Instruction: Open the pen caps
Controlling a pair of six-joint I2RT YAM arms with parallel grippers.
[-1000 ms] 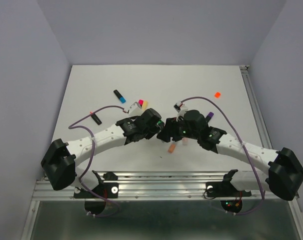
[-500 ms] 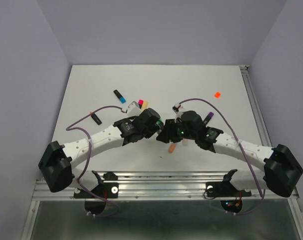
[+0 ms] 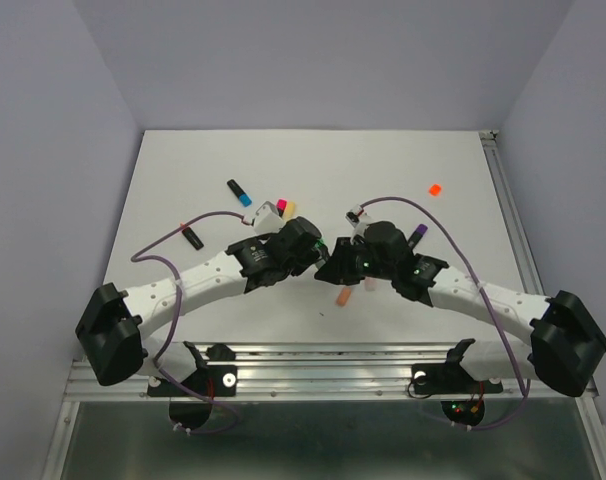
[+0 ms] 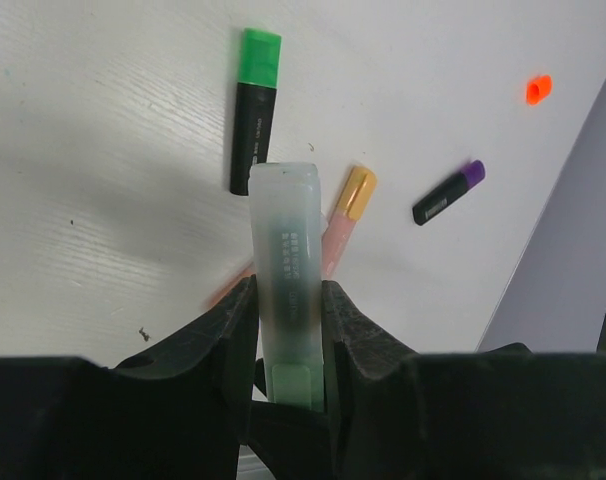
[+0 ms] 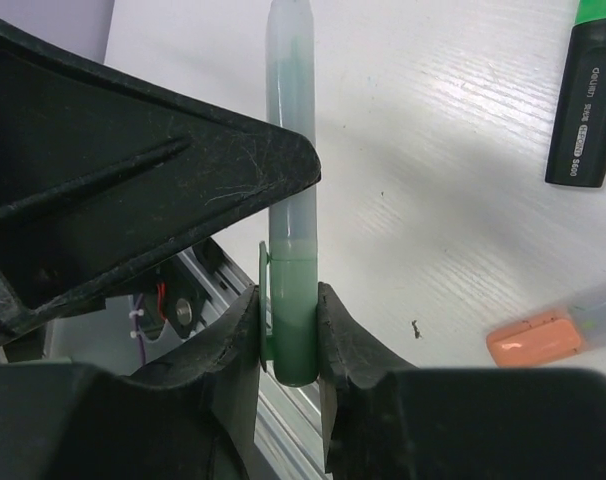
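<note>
At mid-table, near the front edge, we find both arms stretched low and inward from their outer bases. Their forearms slope toward each other and the wrists meet nose to nose over the white table (image 3: 383, 160).

The left gripper (image 4: 286, 290) is turned so that its fingers pinch the translucent mint highlighter body (image 4: 285, 250) about halfway along. The barrel stands crosswise through the jaws, with its flat pale end toward the wrist camera.

The right gripper (image 5: 288, 300) comes in from the opposite side. Its jaws are pressed against the green cap (image 5: 293, 335) at the other end of the same pen, one pad on each flank. The cap's clip shows on the left. The cap sits on the barrel, and we see no gap at the joint. The pen is off the table, held between the two grippers.

On the table below lie four capped pens:
- a black highlighter with green cap (image 4: 255, 110)
- a peach highlighter with orange cap (image 4: 341, 225) beside it
- a pale highlighter with salmon cap next to that
- a black pen with purple cap (image 4: 448, 192) further right

A loose orange cap (image 3: 434, 188) lies well apart toward the far right. A blue-capped pen (image 3: 240, 192) lies far left of centre. Pink (image 3: 268, 209) and yellow (image 3: 288, 208) pieces sit just beyond the left wrist; we cannot tell whether they are caps alone.
</note>
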